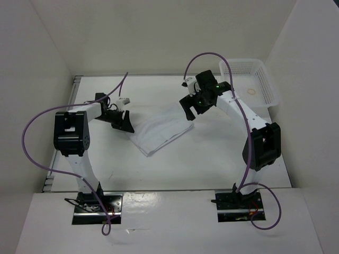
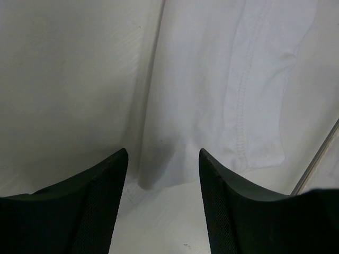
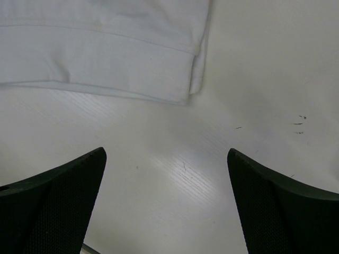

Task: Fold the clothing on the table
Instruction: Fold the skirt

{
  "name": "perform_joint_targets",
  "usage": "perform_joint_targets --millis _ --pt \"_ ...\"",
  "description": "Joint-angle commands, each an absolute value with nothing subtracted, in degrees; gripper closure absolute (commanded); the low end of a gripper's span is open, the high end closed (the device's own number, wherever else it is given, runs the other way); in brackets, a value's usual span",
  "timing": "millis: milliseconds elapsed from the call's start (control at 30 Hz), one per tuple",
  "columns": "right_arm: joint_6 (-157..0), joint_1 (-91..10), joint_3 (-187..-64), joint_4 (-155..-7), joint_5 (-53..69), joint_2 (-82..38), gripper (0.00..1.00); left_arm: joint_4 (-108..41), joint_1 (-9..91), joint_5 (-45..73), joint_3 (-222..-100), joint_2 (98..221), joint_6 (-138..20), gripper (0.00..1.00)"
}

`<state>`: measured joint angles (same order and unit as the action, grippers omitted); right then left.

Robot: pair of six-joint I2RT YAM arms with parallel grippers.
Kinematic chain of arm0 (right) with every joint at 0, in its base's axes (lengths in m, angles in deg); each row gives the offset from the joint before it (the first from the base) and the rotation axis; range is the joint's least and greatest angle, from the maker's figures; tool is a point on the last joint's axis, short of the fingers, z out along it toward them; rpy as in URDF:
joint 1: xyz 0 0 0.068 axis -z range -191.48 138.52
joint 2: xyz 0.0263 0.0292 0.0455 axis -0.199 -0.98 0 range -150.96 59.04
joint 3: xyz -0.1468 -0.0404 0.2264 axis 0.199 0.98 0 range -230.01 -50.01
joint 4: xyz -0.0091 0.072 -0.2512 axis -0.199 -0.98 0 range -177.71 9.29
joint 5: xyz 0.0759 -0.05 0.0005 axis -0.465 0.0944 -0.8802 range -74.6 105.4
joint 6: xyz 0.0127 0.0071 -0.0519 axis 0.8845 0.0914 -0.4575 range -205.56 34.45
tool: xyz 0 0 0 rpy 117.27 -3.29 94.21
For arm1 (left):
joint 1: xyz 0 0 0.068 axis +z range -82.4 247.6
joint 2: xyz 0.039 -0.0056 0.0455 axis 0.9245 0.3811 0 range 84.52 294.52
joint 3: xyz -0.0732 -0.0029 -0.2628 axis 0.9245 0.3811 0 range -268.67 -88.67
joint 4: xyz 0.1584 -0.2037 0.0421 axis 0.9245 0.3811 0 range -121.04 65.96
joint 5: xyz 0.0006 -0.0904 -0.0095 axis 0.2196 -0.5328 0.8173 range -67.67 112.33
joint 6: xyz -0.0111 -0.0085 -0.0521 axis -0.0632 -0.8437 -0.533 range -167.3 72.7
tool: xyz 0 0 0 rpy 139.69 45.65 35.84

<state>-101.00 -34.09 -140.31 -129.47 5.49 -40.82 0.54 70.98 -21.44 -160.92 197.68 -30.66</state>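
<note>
Clothing (image 1: 161,129) lies at centre of frame on table (image 1: 222,159), compact slanted rectangle, likely part-folded. Left gripper (image 1: 126,123) sits low at its left edge, fingers spread partway, nothing between them: probably placed to pinch that edge. Right gripper (image 1: 189,111) hovers at upper-right corner, fingers spread wide, empty, likely ready for matching corner. Basket (image 1: 249,79) at upper right, apart.

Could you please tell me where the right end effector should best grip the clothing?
Probably the hemmed corner of the clothing, approached across the bare table by the open right end effector: its stacked layers end there together, lying flat.
</note>
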Motion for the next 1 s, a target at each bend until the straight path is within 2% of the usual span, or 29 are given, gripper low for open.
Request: perform_joint_targets --millis 0,200,633,767,900,933,967 --pt "-100.4 -33.7 -139.9 -126.5 5.0 -38.5 0.01 3.3 70.9 -18.4 -160.3 200.8 -26.4 0.36" --pt "-99.9 -33.7 -138.8 -125.5 5.0 -39.6 0.01 6.0 70.9 -16.2 -159.8 200.8 -24.5 0.44" --pt "-99.9 -33.2 -138.8 -124.4 4.0 -40.6 0.01 9.0 71.9 -14.5 -159.2 201.3 -21.6 0.5" --pt "-99.9 -33.2 -138.8 -124.4 4.0 -41.2 0.01 8.5 71.9 -15.0 -159.9 202.5 -21.6 0.6" --pt "-99.9 -30.2 -137.7 -122.5 0.0 -42.5 0.01 8.5 71.9 -15.5 -160.6 202.5 -22.2 0.79" --pt "-100.5 -29.2 -137.7 -122.5 -4.1 -43.6 0.01 8.5 71.9 -15.5 -160.6 202.5 -22.2 0.87" --pt "-101.2 -27.1 -139.2 -122.5 -6.5 -45.4 0.01 9.0 71.9 -15.5 -161.1 202.5 -22.2 0.92"
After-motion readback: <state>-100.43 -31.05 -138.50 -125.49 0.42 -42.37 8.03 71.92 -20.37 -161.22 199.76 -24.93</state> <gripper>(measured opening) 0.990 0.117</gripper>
